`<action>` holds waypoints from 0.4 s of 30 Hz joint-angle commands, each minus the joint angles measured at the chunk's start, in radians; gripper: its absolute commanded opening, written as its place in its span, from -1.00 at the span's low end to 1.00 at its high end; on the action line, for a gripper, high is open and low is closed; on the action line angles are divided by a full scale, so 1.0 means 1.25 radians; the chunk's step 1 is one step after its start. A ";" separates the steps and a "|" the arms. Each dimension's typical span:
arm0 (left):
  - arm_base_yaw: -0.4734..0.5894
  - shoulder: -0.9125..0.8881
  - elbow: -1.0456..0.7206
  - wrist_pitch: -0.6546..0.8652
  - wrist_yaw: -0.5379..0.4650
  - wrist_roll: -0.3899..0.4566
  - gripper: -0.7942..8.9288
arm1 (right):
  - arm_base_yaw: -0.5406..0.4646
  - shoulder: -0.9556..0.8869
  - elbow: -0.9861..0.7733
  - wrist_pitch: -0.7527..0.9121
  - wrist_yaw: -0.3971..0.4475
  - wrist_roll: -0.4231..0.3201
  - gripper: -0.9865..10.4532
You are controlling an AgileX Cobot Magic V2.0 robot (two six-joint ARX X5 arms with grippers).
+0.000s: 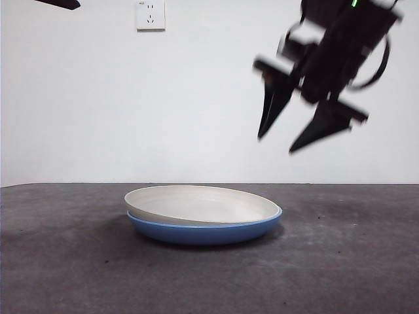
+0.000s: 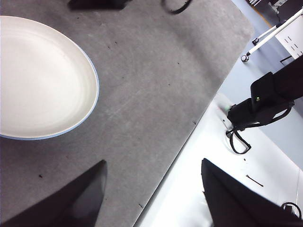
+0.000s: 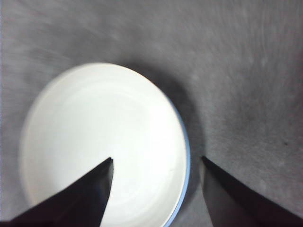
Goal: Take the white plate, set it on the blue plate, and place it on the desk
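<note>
I am holding my right claw (image 1: 308,127) released in the air above and to one side of the stacked plates, gripping nothing. The white plate (image 1: 200,204) is sitting tilted inside the blue plate (image 1: 206,232), which is resting on the dark grey, mottled worktop (image 1: 340,261). My left claw (image 2: 154,194) is hanging released over the worktop's edge, well apart from the plates. Behind, a plain white wall is carrying a socket (image 1: 150,14), and pale floor is showing past the worktop.
</note>
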 commanded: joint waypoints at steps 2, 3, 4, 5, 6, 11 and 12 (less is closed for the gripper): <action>-0.003 0.005 0.005 0.004 0.003 0.009 -0.20 | 0.008 -0.087 0.018 -0.056 -0.016 -0.075 -0.33; -0.003 0.005 0.005 0.004 0.003 0.009 -0.20 | 0.008 -0.113 0.018 -0.076 -0.023 -0.087 -0.33; -0.003 0.005 0.005 0.004 0.003 0.009 -0.20 | 0.010 -0.140 0.018 -0.097 -0.032 -0.100 -0.33; -0.003 0.005 0.005 0.004 0.003 0.009 -0.20 | 0.010 -0.171 0.018 -0.121 -0.044 -0.117 -0.33; -0.003 0.005 0.005 0.004 0.003 0.009 -0.20 | 0.010 -0.192 0.018 -0.139 -0.049 -0.127 -0.33; -0.003 0.005 0.005 0.004 0.003 0.009 -0.20 | 0.011 -0.315 0.018 -0.264 -0.071 -0.183 -0.33; -0.003 0.005 0.005 0.004 0.003 0.009 -0.20 | 0.011 -0.334 0.018 -0.288 -0.071 -0.190 -0.33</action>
